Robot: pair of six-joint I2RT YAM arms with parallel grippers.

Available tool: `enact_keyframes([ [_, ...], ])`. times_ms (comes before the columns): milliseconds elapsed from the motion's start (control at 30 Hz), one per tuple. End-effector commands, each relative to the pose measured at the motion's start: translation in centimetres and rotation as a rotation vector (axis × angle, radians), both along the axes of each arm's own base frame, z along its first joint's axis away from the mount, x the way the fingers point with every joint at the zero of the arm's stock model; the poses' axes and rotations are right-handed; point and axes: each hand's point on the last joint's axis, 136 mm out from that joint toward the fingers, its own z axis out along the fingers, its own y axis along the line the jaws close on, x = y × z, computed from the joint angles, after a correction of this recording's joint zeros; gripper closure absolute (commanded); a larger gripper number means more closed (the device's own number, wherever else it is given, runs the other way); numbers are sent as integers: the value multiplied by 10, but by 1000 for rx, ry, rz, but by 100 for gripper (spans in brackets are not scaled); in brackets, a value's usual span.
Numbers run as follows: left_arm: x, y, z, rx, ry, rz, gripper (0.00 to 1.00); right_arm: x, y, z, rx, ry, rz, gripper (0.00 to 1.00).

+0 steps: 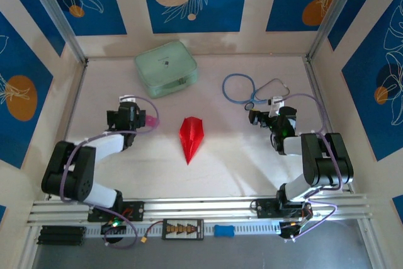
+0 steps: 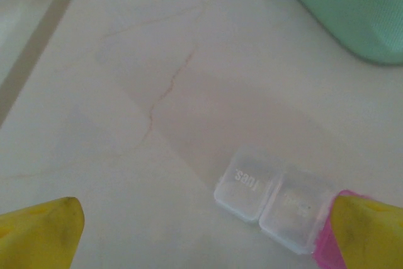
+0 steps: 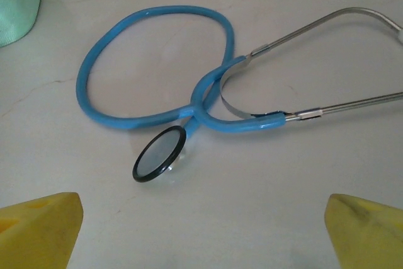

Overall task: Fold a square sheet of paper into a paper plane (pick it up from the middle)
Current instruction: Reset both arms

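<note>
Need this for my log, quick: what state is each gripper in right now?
Left gripper: open, holding nothing.
Right gripper: open, holding nothing.

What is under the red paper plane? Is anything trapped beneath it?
The paper plane lies on the pale table, with bare tabletop showing all round its edges. Nothing sticks out from below it. The patch directly beneath is covered by the folded paper, so I cannot tell.
</note>
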Motion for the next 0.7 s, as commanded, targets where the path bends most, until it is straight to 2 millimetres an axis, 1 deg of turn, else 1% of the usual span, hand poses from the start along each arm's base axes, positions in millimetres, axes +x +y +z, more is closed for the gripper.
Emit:
enact_keyframes([
  [0,24,-12,22,-6,-166,-111,0,10,-3,17,-6,-57,-20,1],
  [33,22,-3,18,-35,-183,-74,1,10,-2,18,-7,-64,-19,1],
  [67,20,2,17,-69,-196,-74,1,10,-2,18,-11,-61,-18,1],
  [167,9,-1,14,-174,-264,-152,1,10,-1,17,-11,-60,-17,1],
  [200,7,-3,15,-169,-325,-176,0,10,-1,18,-11,-62,-17,1],
  [233,5,-2,15,-175,-334,-178,1,10,-1,18,-11,-60,-17,1],
  [267,5,1,12,-187,-293,-153,1,10,-1,18,-11,-62,-15,1],
  [300,10,2,11,-176,-281,-152,0,10,-1,18,-9,-60,-16,1],
  [667,9,-1,13,-173,-294,-168,0,11,-2,18,-2,-56,-12,1],
])
